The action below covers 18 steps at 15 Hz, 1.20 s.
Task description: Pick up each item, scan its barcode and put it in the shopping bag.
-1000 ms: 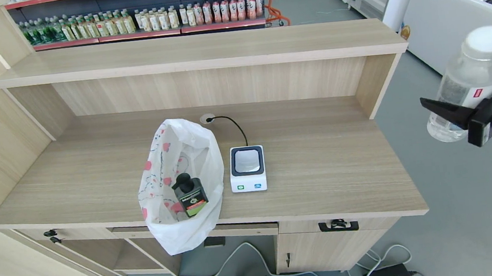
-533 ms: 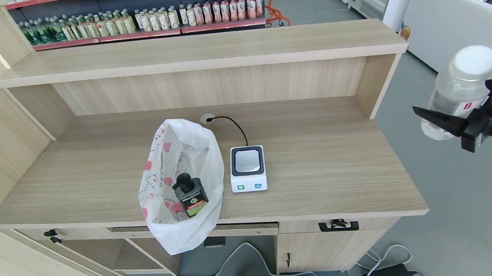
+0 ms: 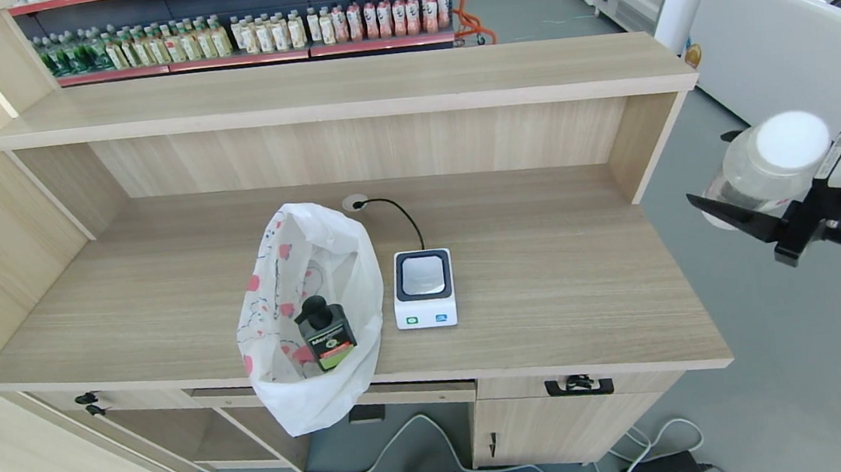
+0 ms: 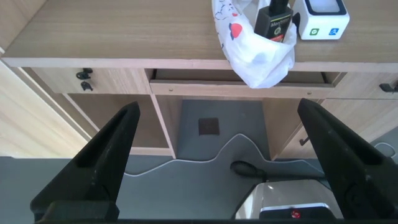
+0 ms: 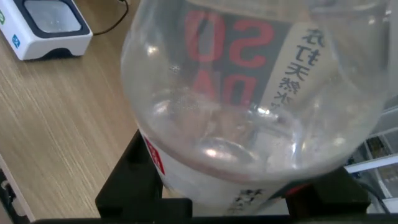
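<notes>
Bottle (image 3: 768,164) is hanging at 3 o'clock of scanner (image 3: 423,287), right hand (image 3: 731,184) pinching it; label (image 5: 249,56) should be facing scanner glass.

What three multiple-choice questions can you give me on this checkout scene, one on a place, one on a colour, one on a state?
1. Where is the dark bottle?
A on the scanner
B in the shopping bag
C on the floor

2. What colour is the cap of the clear bottle?
A white
B red
C green

3. How do the jaws of the right gripper stand?
A open and empty
B shut on the bag
C shut on the clear bottle

Answers:
1 B, the dark bottle sits inside the bag's open mouth.
2 A, the head view shows a white cap.
3 C, the jaws clasp the clear bottle, holding it up in the air.
</notes>
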Motion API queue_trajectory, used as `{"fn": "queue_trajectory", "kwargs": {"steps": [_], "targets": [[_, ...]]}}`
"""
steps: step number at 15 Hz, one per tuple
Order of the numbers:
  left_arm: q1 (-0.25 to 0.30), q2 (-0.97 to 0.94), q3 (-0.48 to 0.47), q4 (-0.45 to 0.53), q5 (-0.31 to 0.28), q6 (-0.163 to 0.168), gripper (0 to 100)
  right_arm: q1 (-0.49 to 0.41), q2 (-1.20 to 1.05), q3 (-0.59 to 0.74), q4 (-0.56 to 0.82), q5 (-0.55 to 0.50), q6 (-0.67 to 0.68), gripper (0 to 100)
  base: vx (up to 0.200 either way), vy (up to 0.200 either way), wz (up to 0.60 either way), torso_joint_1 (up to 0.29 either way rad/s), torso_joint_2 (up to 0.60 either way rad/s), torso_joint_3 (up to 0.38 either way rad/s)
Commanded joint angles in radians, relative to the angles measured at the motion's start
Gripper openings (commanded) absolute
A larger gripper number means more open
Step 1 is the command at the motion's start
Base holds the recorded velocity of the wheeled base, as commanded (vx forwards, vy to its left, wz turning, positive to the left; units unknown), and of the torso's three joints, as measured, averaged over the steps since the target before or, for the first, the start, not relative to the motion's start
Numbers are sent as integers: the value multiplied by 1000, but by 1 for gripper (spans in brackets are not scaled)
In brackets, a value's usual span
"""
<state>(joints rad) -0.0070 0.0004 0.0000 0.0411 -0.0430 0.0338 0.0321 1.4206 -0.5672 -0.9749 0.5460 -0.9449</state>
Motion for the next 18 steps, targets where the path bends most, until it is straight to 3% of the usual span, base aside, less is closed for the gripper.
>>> {"fn": "queue_trajectory", "kwargs": {"steps": [1,7,18], "targets": [[-1,0,0,0,0,0,100,12,0,12,-2,6,-2,0,0,0,0,0,0,0],[-1,0,0,-1,0,0,100,23,61,-13,-73,0,-40,0,0,0,0,0,0,0],[-1,0,0,0,0,0,100,51,93,-14,-74,-1,-104,0,0,0,0,0,0,0]]}}
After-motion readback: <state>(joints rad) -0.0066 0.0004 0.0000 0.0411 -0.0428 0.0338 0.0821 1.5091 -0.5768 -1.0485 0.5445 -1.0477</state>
